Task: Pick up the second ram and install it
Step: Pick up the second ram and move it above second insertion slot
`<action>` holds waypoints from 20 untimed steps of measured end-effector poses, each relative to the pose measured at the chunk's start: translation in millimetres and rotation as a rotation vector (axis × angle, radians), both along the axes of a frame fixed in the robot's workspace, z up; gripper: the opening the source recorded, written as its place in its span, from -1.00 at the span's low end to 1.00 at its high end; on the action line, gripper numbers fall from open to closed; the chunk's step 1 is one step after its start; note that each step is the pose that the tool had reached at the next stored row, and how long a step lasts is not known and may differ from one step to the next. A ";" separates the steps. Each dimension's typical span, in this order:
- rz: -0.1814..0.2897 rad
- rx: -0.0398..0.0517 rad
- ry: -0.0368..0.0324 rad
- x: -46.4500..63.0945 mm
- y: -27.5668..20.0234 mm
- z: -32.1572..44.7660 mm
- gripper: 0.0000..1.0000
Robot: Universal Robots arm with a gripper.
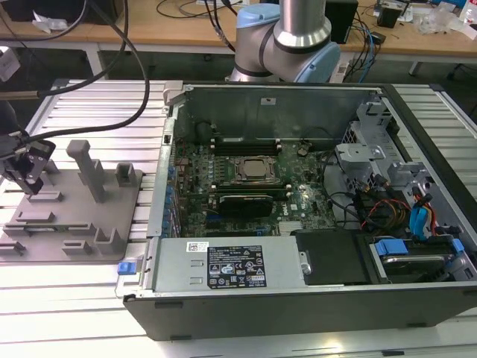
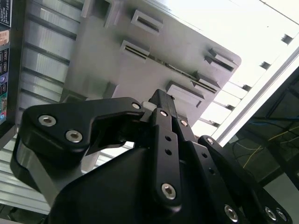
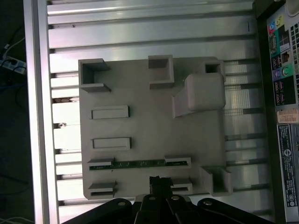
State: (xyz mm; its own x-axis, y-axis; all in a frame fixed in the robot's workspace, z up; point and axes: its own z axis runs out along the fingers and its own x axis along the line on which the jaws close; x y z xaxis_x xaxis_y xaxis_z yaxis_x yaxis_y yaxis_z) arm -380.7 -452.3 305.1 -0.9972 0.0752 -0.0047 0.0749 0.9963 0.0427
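At the exterior view's left, above flat grey plastic holder plate [image 1: 74, 216] on ribbed metal worktop [image 1: 89, 104]: black claw [image 1: 26, 173], pointing down, tips drawn narrow, gripping nothing. Just beside it, not touching, thin greenish-grey second ram [image 3: 135, 164], seated in holder slots. Rightward, open black computer case [image 1: 298, 306], silver-blue arm [image 1: 298, 37] behind.

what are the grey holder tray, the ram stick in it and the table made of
The holder tray: probably matte grey plastic, dull and uniform. The ram stick: seemingly dark green circuit board, seen edge-on. The table: ribbed bare metal, likely aluminium, glaring brightly.
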 end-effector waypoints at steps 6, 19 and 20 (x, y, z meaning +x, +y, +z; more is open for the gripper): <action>0.000 0.0000 0.0000 0.0 0.0 -0.4 -0.84; 0.340 -0.0001 0.0000 0.0 0.0 -1.4 -0.84; 0.359 -0.0002 -0.0001 0.0 0.0 -1.5 -0.84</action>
State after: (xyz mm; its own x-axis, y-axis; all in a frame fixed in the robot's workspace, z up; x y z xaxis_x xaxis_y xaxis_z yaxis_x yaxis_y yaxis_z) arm -380.7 -452.3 303.6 -0.9601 -0.2798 -0.0048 -0.2797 0.9591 0.0425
